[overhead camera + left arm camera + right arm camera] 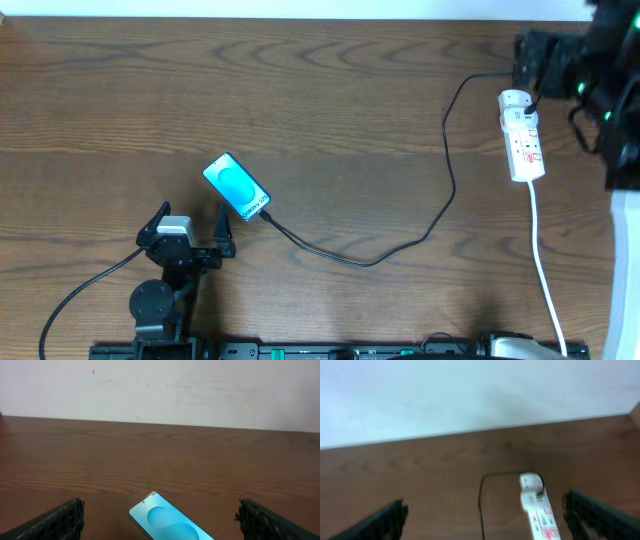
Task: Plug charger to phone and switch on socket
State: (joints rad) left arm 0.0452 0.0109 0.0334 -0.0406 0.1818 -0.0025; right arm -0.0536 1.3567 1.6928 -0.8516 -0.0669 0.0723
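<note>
The phone [236, 187] lies screen-up and slanted on the wooden table, and it also shows in the left wrist view [167, 522]. The black charger cable [440, 210] runs from the phone's lower right end in a curve to a black plug [531, 104] in the white socket strip [524, 140]. My left gripper [190, 226] is open and empty just in front of the phone, which lies just beyond its fingertips. My right gripper [482, 510] is open and empty above the strip [537, 505], which sits toward its right finger.
The strip's white cord [545, 270] runs toward the table's front edge. The right arm [600, 70] is a dark mass at the far right corner. A white wall [160, 390] stands behind the table. The left arm's base [155, 300] is at the front left.
</note>
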